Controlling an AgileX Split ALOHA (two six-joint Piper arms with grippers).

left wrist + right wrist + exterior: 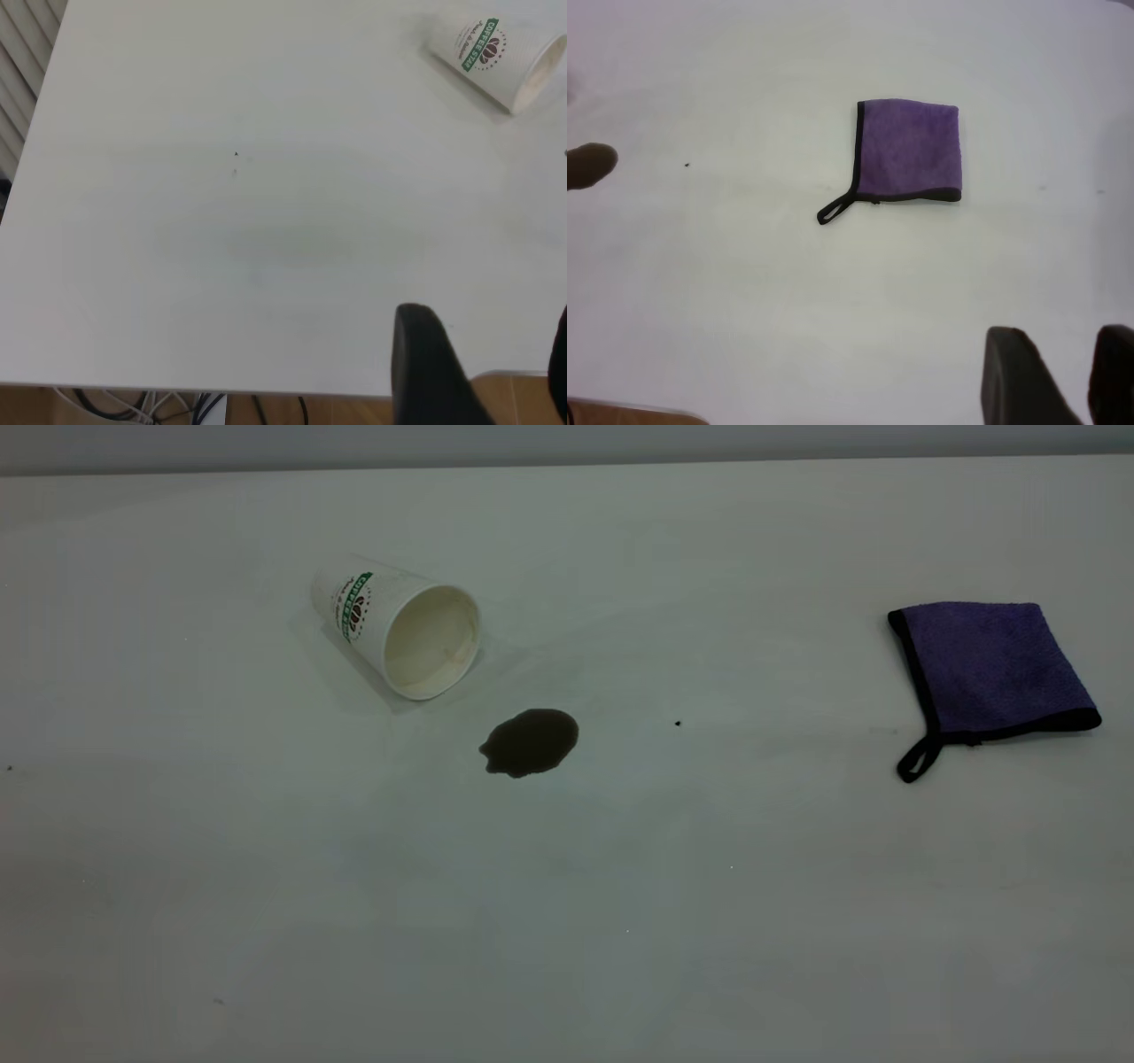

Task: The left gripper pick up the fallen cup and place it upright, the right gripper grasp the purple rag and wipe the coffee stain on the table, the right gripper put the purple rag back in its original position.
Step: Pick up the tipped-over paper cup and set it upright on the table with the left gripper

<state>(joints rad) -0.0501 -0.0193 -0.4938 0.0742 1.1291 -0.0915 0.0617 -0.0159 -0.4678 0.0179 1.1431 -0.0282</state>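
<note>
The cup [394,624] lies on its side on the table [620,921], its open mouth turned toward the coffee stain [530,742] just beside it. The purple rag [992,664] lies flat at the right, loop toward the front. Neither gripper shows in the exterior view. In the left wrist view my left gripper [492,345] is open and empty above the table's edge, far from the cup [496,57]. In the right wrist view my right gripper [1067,350] is empty with a narrow gap between its fingers, well away from the rag [908,149]. The stain [589,166] shows at that view's edge.
A tiny black speck [678,724] lies between stain and rag. The table's edge [266,388] shows in the left wrist view, with cables and wooden floor below it. The table's far edge meets a grey wall [567,443].
</note>
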